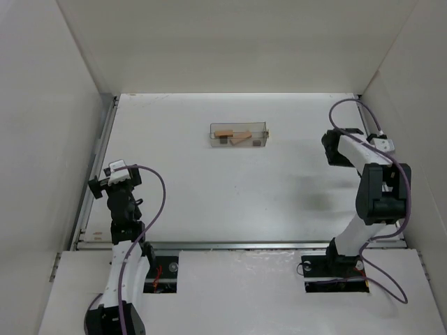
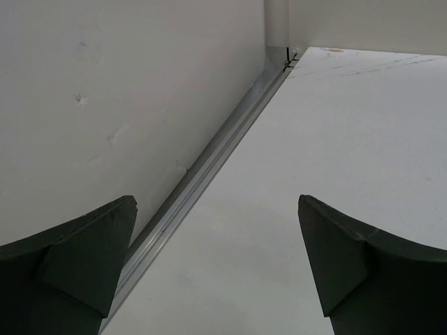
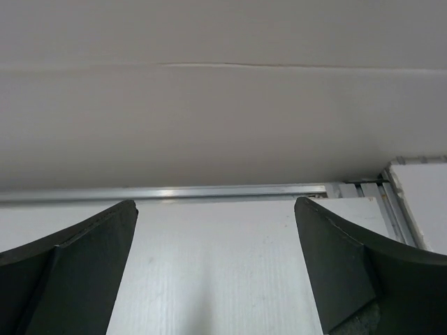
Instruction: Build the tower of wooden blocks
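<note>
The wood block tower's pieces lie loose inside a clear plastic box (image 1: 263,130) at the far middle of the table: a tan flat bar (image 1: 224,133), a tilted tan piece (image 1: 242,138) and small dark cubes (image 1: 257,142). No stack stands. My left gripper (image 1: 112,180) hovers near the left wall, far from the box, open and empty (image 2: 216,202). My right gripper (image 1: 334,148) is at the right side of the table, also away from the box, open with nothing between its fingers (image 3: 215,202). Neither wrist view shows the pieces.
White walls enclose the table on three sides. A metal rail (image 2: 209,171) runs along the foot of the left wall, and another rail (image 3: 209,190) crosses the right wrist view. The arm bases sit on a white platform (image 1: 237,279) at the near edge.
</note>
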`<state>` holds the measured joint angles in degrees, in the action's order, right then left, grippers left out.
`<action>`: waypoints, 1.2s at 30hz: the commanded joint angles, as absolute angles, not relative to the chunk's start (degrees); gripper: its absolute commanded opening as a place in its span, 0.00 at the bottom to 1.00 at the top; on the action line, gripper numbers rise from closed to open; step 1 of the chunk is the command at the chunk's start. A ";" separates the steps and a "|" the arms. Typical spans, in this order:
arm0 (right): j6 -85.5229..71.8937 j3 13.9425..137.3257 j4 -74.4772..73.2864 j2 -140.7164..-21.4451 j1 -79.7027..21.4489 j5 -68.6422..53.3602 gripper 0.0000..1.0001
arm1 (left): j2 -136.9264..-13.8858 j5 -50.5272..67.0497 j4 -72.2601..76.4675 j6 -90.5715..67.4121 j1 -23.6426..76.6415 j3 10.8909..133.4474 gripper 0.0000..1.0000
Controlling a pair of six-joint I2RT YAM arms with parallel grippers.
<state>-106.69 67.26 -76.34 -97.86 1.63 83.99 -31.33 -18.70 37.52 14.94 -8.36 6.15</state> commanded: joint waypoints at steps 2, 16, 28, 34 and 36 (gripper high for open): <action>-89.84 78.37 -79.19 -95.19 -6.57 98.07 1.00 | -30.59 -18.11 40.78 14.94 -8.26 6.94 1.00; 3.58 128.11 -30.89 -110.77 -29.97 45.04 0.93 | -37.25 0.07 19.01 22.68 -8.26 33.59 1.00; 5.69 139.33 -33.94 -128.84 -25.22 8.43 1.00 | -73.78 3.70 -20.46 33.23 -8.87 82.12 1.00; 14.58 124.55 -31.11 -127.00 -25.22 -2.10 1.00 | -83.84 3.16 -28.21 30.59 -8.88 92.53 1.00; 15.81 125.32 -31.11 -130.24 -25.22 -1.50 1.00 | -84.46 3.69 -27.69 29.80 -8.88 92.55 1.00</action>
<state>10.00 124.64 -32.40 -129.56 -24.82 4.58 -86.46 2.98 -22.90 30.96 -8.49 88.73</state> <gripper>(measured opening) 0.999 1.000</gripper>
